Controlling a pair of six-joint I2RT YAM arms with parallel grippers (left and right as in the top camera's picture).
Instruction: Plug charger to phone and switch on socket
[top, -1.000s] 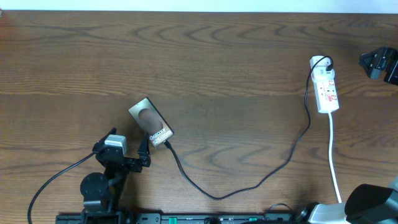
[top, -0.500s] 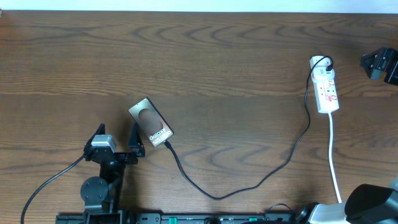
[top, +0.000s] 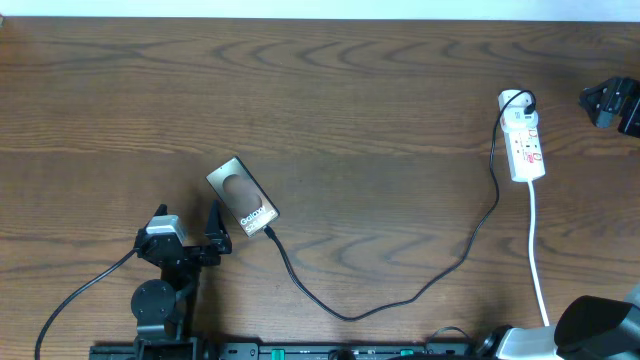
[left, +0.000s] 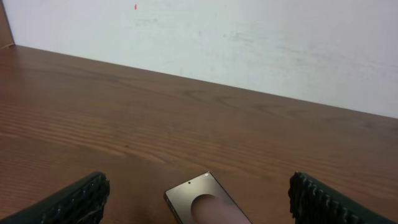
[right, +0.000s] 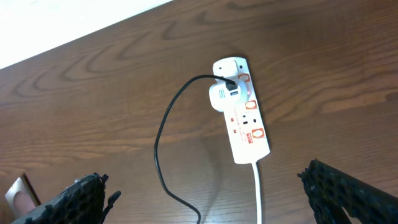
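The phone (top: 242, 196) lies flat at the table's front left, brown screen up; it also shows in the left wrist view (left: 206, 204). The thin black charger cable (top: 345, 314) runs from the phone's near end in a long loop to the plug in the white socket strip (top: 526, 146). My left gripper (top: 189, 226) is open and empty, just left of and in front of the phone, its fingers apart on either side in the left wrist view (left: 198, 186). My right gripper (right: 205, 183) is open and empty, above and to the right of the socket (right: 244, 121).
The socket's white cord (top: 540, 270) runs to the front edge at the right. The right arm (top: 610, 100) sits at the far right edge. A white wall (left: 249, 43) stands behind the table. The cable (right: 163, 146) crosses the table left of the strip.
My left gripper has drawn back to the left, away from the phone's cable end, then nearly stopped. The phone, cable, socket and right arm have not moved.
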